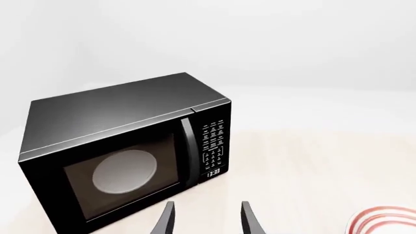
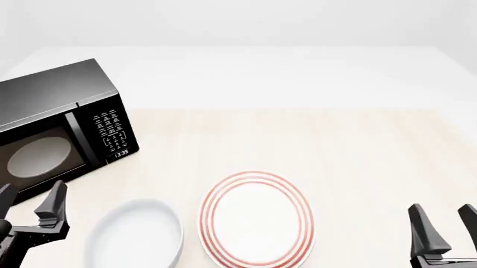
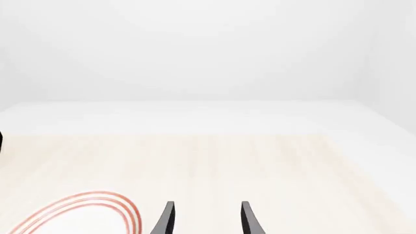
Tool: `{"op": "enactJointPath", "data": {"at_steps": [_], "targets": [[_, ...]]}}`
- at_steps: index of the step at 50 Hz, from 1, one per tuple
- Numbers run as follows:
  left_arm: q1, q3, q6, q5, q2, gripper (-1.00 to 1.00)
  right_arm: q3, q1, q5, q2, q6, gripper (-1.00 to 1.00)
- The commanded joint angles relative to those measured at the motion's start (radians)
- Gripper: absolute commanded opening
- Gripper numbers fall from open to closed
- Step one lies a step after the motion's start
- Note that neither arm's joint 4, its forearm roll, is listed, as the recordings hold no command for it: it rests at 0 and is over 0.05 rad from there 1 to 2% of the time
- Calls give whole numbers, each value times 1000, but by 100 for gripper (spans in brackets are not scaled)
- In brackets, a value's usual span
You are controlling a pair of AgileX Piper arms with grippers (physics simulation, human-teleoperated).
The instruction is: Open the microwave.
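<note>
Nearest the camera in the front view, the left claw (image 2: 26,204) sits at the bottom left corner with its fingers spread and nothing between them; one finger is cut off by the picture's left edge. The right claw (image 2: 443,223) at the bottom right is likewise spread and empty, its outer finger clipped by the right edge. In each wrist view only the two dark fingertips show.

Just beyond them on the pale wooden table (image 2: 335,145) lie a white bowl (image 2: 134,237) and, just to its right, a white plate with red rings (image 2: 256,219); both are cut off by the lower edge. The right wrist view catches only an arc of the plate's rim.

Farther back at the left stands the microwave (image 2: 60,123), turned at an angle, its left part out of frame. Its door is shut; the pale turntable (image 1: 124,170) shows dimly through the window. The vertical handle (image 1: 188,151) runs beside the button panel (image 1: 213,141), whose markings are too small to read. The clock display (image 1: 213,173) seems to read 13:33.
</note>
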Motion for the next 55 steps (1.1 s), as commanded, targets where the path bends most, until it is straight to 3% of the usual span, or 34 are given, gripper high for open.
{"op": "enactJointPath", "data": {"at_steps": [1, 12, 33, 55], "targets": [[0, -41, 3, -106, 168, 100, 0, 0, 3, -3, 0, 100], [33, -68, 5, -208, 280, 100, 0, 0, 3, -3, 0, 100], [-13, -97, -12, -482, 630, 100, 0, 0, 3, -3, 0, 100], [-7, -165, -24, -555, 764, 100, 0, 0, 3, -3, 0, 100]]}}
